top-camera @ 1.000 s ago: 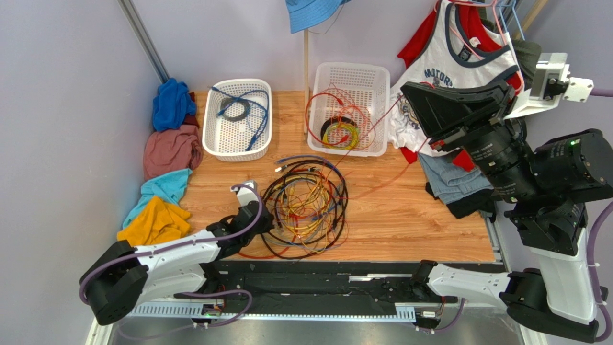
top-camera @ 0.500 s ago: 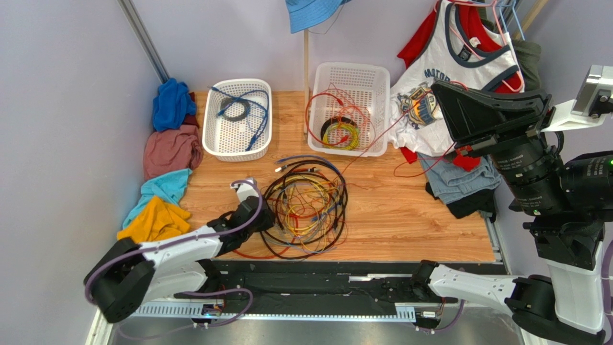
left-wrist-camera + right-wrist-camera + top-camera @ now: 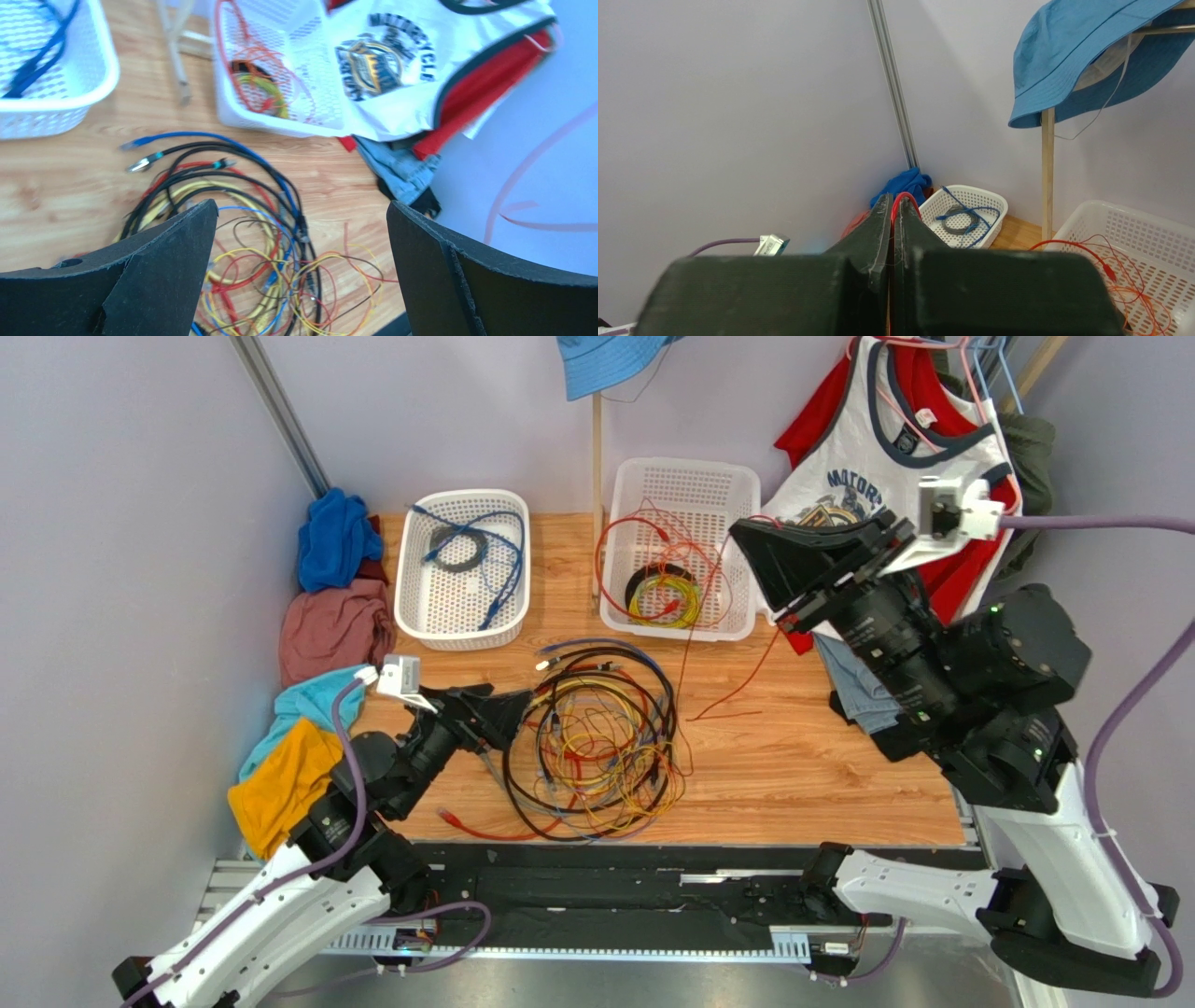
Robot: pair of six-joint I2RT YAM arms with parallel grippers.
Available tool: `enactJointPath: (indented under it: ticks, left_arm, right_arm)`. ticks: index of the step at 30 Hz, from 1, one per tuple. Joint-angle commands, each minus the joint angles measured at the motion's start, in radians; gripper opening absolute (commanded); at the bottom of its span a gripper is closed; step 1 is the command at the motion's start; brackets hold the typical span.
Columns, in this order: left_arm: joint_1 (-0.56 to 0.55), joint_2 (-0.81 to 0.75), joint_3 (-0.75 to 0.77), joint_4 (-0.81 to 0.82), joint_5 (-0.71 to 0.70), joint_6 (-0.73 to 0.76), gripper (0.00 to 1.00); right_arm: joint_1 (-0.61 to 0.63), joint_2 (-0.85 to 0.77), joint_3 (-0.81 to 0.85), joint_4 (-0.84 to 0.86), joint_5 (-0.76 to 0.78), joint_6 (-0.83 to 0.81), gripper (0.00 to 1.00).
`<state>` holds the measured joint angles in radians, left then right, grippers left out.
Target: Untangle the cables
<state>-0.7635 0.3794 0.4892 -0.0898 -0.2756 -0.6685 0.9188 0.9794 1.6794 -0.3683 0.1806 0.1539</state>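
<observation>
Two grippers are in view, the left gripper [image 3: 298,210] and the right gripper [image 3: 892,206]. One heap of cables [image 3: 596,742] lies just ahead of the left gripper, its strands too tangled to count. One thin red wire [image 3: 901,197] sits in the right gripper.

There are two white baskets. The first basket [image 3: 404,602], beyond the left gripper, holds one blue cable [image 3: 484,515] and one dark ring coil [image 3: 457,549]. The second basket [image 3: 701,483], beside the right gripper, holds one yellow-green and black ring coil [image 3: 659,598] and several thin red-orange wires.

Five bunched cloths lie to the left gripper's left: blue cloth [image 3: 337,539], dark red cloth, mauve cloth [image 3: 334,633], teal cloth [image 3: 312,703] and yellow cloth [image 3: 292,777]. One blue hat [image 3: 606,361] tops one wooden pole [image 3: 596,462].
</observation>
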Motion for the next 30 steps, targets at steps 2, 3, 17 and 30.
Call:
enactJointPath:
  ticks: [2, 3, 17, 30]
  left_arm:
    - [0.003, 0.085, 0.014, 0.197, 0.269, 0.076, 0.99]
    - [0.003, 0.12, 0.011, 0.231, 0.315, 0.075, 0.99]
    - [-0.086, 0.53, 0.049, 0.674, 0.645, 0.086, 0.99]
    - [-0.135, 0.78, 0.161, 0.832, 0.678, 0.061, 0.99]
  right_arm:
    - [0.003, 0.044, -0.009, 0.014, -0.036, 0.035, 0.0]
    - [0.005, 0.053, -0.004, 0.008, -0.041, 0.038, 0.0]
    - [0.005, 0.096, -0.064, 0.015, -0.165, 0.148, 0.0]
    - [0.005, 0.064, -0.133, 0.023, -0.214, 0.179, 0.0]
